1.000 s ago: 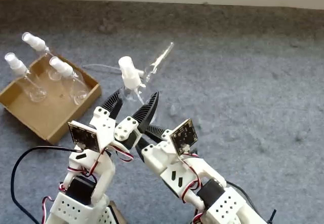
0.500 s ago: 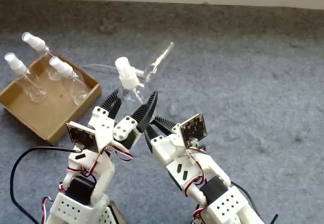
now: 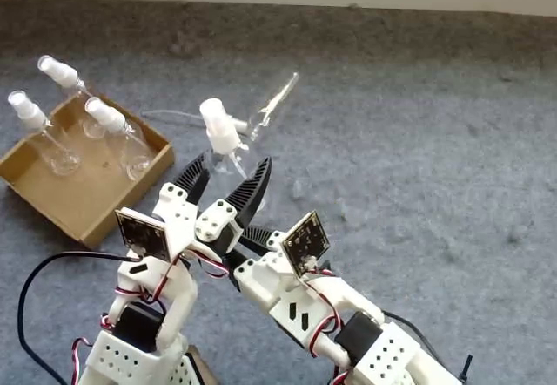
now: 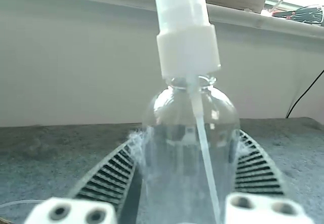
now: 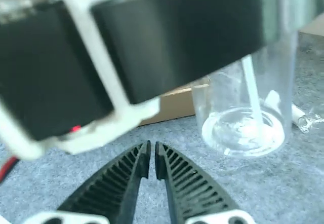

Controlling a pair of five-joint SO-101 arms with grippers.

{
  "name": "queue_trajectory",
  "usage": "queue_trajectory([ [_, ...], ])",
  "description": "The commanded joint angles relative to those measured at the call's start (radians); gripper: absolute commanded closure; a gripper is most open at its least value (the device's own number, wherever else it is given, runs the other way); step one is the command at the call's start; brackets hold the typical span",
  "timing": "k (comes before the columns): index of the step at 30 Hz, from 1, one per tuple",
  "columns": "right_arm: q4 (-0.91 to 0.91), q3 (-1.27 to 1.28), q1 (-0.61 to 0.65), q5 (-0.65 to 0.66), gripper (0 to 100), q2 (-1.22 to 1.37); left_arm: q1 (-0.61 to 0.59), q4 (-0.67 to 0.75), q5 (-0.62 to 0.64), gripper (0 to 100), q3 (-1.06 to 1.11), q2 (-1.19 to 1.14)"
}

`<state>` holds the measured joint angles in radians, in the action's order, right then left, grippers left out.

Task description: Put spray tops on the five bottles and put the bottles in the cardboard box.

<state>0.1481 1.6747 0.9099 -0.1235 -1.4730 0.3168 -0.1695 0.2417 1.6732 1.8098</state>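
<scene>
A clear bottle (image 3: 224, 151) with a white spray top (image 3: 218, 124) stands upright between the black fingers of my left gripper (image 3: 233, 164), which is shut on it. In the left wrist view the bottle (image 4: 172, 148) has its dip tube running down inside. My right gripper (image 5: 152, 147) is shut on nothing, low over the carpet. It sits tucked under the left arm's wrist (image 3: 247, 239), close beside the held bottle's base (image 5: 244, 125). The cardboard box (image 3: 78, 200) at the left holds three upright bottles with spray tops.
One bare clear bottle (image 3: 272, 104) lies on the grey carpet beyond the held bottle, with a thin loose dip tube (image 3: 170, 114) beside it. The box's wall (image 5: 172, 105) lies past the right gripper. Open carpet stretches to the right.
The right arm swung out to the right, then came back left and lower, ending under the left arm's wrist. The left gripper and its bottle barely moved.
</scene>
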Motion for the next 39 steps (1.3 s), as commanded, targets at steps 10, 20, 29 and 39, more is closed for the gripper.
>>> queue_trajectory([
  [10, -0.024, 0.084, 0.012, 0.014, 98.4, -0.013, -0.015, 0.0, 0.009, 92, 0.022, 0.015],
  [20, -0.022, 0.091, -0.002, 0.014, 98.4, -0.113, -0.007, -0.058, 0.009, 92, 0.022, 0.015],
  [29, 0.213, 0.102, -0.074, 0.011, 98.4, -0.343, -0.005, -0.058, 0.012, 92, 0.022, 0.015],
  [39, 0.185, 0.105, -0.154, 0.012, 98.4, -0.366, -0.005, -0.058, 0.012, 92, 0.022, 0.015],
])
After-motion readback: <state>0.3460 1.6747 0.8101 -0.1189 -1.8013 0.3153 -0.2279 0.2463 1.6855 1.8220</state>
